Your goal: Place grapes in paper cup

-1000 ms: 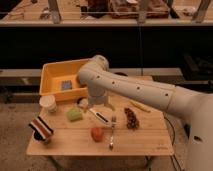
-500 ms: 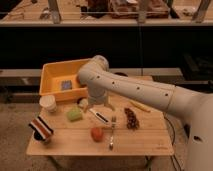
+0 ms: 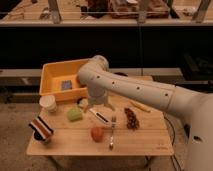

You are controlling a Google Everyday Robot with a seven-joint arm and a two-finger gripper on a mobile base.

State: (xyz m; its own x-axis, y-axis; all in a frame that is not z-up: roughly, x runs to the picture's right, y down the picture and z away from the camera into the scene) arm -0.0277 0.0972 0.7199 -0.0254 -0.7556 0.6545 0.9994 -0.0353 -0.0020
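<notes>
The grapes (image 3: 131, 118), a dark reddish-brown bumpy cluster, lie on the wooden table (image 3: 140, 142) right of centre. The paper cup (image 3: 48, 103), short and off-white, stands near the table's left edge, below the yellow bin. My gripper (image 3: 99, 111) hangs over the table's middle, left of the grapes and right of the cup, well above a small white and dark object (image 3: 100, 117). It holds nothing that I can see.
A yellow bin (image 3: 55, 75) with a blue-grey item sits at the back left. A green sponge-like block (image 3: 75, 114), an orange-red round fruit (image 3: 96, 133), a fork (image 3: 112, 132), a striped object (image 3: 41, 128) and a thin yellow stick (image 3: 140, 106) lie on the table.
</notes>
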